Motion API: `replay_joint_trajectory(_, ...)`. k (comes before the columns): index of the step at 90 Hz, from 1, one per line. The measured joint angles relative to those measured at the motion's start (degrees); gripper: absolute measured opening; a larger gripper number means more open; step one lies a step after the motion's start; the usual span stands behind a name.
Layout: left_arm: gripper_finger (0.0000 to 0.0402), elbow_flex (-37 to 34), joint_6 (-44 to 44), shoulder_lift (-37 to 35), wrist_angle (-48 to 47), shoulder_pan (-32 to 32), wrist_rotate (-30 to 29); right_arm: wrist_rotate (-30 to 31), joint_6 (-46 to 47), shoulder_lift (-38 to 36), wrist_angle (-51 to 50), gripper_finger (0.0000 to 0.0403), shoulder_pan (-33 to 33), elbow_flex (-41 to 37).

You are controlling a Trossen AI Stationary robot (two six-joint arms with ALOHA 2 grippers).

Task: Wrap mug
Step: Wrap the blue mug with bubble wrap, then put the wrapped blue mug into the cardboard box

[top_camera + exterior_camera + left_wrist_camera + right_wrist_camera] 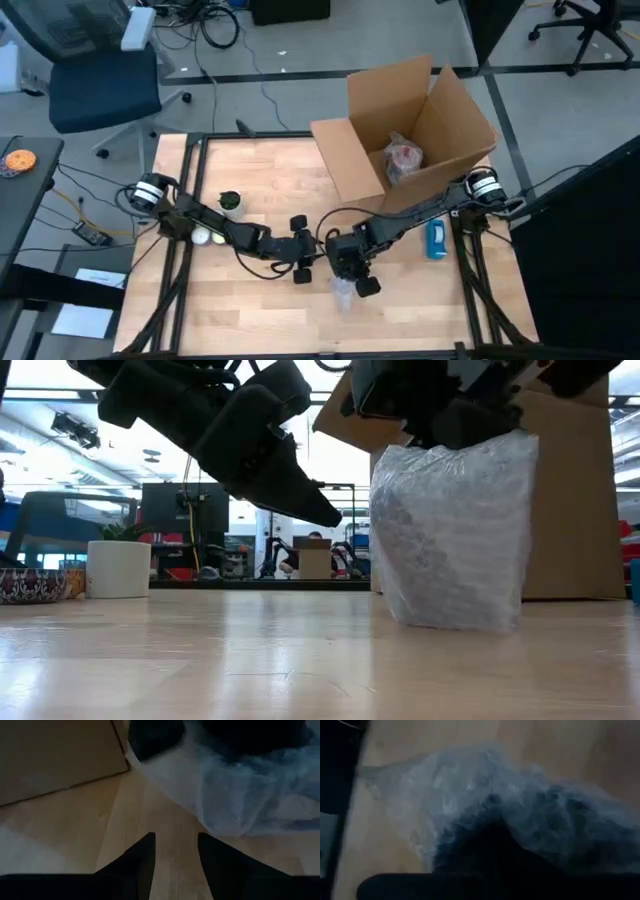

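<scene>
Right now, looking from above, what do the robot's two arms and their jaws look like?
Both arms are dark, jointed links with black cables along them. Each has a white-and-black cylindrical base joint. The left gripper and right gripper end in blocky black jaws with tapering dark fingers.

Left arm: reaching in from the left edge, stretching low across the middle of the surface, elbow bending near its base. Left gripper (301,250): hovering just beside the right gripper, fingers (140,865) standing parted, holding nothing. Right arm: extending from the right edge, angling down toward the centre. Right gripper (358,272): pointing downward near the front of the surface; fingers closed on the clear bubble-wrap bag.
</scene>
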Motion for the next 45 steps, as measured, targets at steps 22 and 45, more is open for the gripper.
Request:
replay_joint_trajectory(22,0.0131,0.0,-0.05,-0.79,-3.15,-0.93,-0.02,9.05,-3.07,0.03,-6.17,0.0,3.51,7.54)
replay_joint_trajectory(45,0.0131,0.02,-0.03,-0.79,-6.64,-1.21,-0.36,7.5,-1.1,0.03,-11.03,0.0011,5.35,13.22)
